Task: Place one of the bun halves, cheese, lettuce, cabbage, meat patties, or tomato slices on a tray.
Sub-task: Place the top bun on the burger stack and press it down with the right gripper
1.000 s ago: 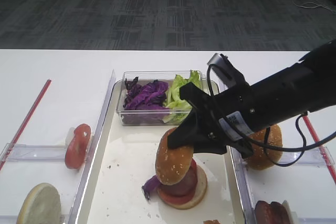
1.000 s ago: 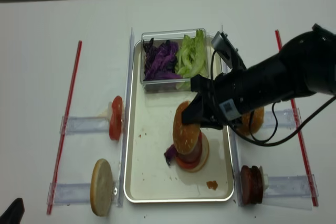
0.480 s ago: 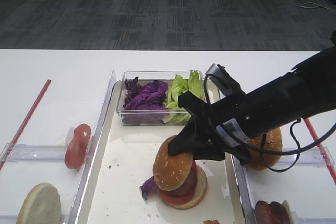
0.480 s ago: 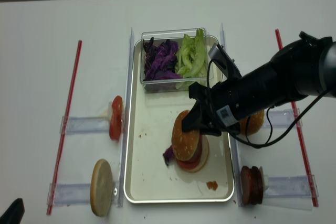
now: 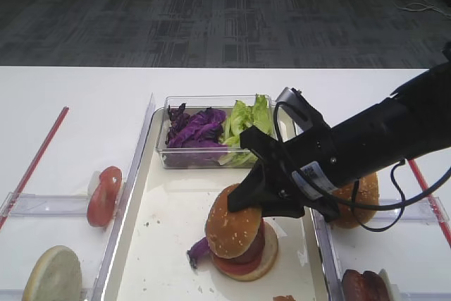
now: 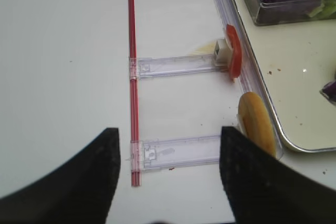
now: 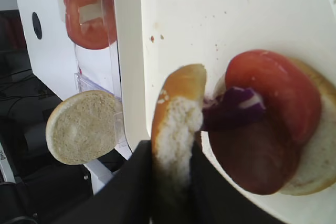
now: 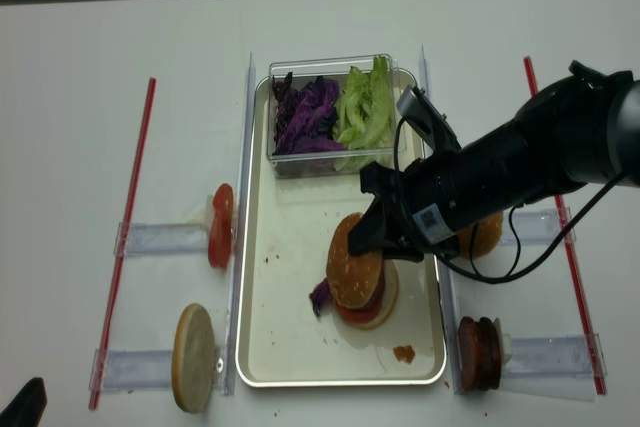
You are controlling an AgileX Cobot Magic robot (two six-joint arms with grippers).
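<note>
My right gripper (image 5: 248, 201) is shut on a sesame bun top (image 5: 231, 225), pinching its rim between both fingers (image 7: 137, 182). The bun top (image 8: 354, 261) leans on a stack on the cream tray (image 5: 165, 237): a tomato slice (image 7: 275, 85), a purple cabbage strip (image 7: 233, 106), a dark meat patty (image 7: 252, 156) and a pale bottom bun (image 7: 312, 166). The bun's white cut face (image 7: 176, 135) is turned toward the stack. My left gripper (image 6: 168, 182) hangs open over bare table left of the tray (image 6: 294, 124), with nothing between its fingers.
A clear tub at the tray's far end holds cabbage (image 5: 194, 128) and lettuce (image 5: 243, 123). Left of the tray stand a tomato slice (image 5: 104, 195) and a pale bun disc (image 5: 53, 276) in clear holders. To the right are another bun (image 5: 358, 202) and patties (image 5: 366, 287). Red strips (image 5: 35, 163) line the table.
The right gripper has come down slightly with the bun top, which was already steeply tilted and leaning on the stack and still is. The left arm has not moved.
</note>
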